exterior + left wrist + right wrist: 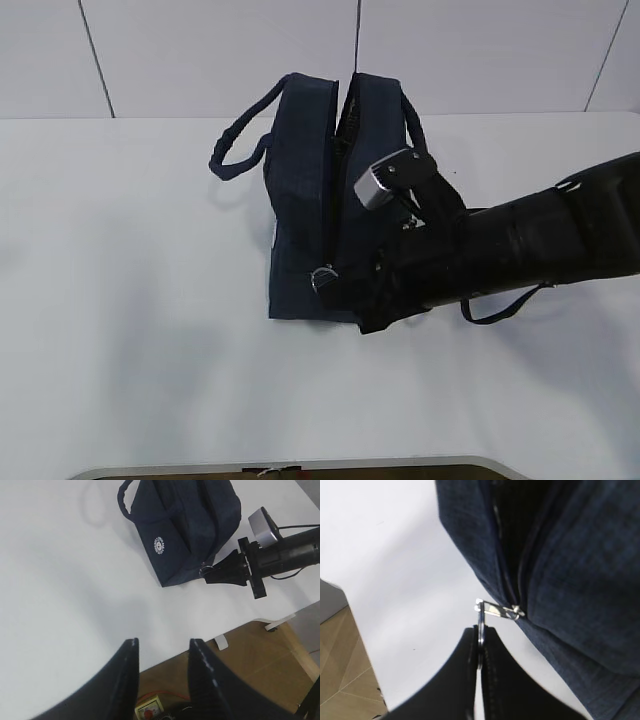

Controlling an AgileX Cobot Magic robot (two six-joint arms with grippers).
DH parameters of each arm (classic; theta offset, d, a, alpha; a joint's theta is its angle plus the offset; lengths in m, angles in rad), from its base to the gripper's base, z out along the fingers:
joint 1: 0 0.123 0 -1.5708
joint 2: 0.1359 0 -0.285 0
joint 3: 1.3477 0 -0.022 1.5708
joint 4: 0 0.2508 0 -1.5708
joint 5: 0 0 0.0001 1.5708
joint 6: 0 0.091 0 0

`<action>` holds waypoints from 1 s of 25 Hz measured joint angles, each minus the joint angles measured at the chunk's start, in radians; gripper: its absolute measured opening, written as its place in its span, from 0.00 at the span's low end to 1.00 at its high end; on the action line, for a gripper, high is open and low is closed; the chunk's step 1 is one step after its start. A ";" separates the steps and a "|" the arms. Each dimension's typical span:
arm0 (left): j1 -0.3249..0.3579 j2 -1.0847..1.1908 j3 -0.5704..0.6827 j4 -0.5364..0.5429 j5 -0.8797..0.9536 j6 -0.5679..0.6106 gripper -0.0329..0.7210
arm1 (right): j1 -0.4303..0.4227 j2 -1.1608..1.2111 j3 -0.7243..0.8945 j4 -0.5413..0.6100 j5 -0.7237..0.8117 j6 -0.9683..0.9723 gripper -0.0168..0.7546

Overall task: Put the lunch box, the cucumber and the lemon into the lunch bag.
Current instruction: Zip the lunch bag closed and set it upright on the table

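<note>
The dark navy lunch bag (pixel 300 200) stands upright at the table's middle, its zipper parted along the top. In the left wrist view the lunch bag (pixel 185 530) shows a white round logo. My right gripper (pixel 335 284) is at the bag's near lower end, shut on the metal ring pull (pixel 480 622) of the zipper. That ring pull (pixel 205 570) hangs from the slider. My left gripper (pixel 162 645) hovers open over the table's front edge with nothing in it. The lunch box, the cucumber and the lemon are out of view.
The white table (pixel 120 300) ends at a rounded front edge (pixel 300 466). Below it are a wooden floor (pixel 260 670) and a yellow box with a red button (pixel 150 711). The right arm (pixel 540 240) stretches across the table's right side.
</note>
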 joint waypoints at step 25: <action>0.000 0.166 0.139 -0.075 -0.004 0.087 0.37 | 0.000 -0.165 -0.075 -0.129 -0.045 0.087 0.03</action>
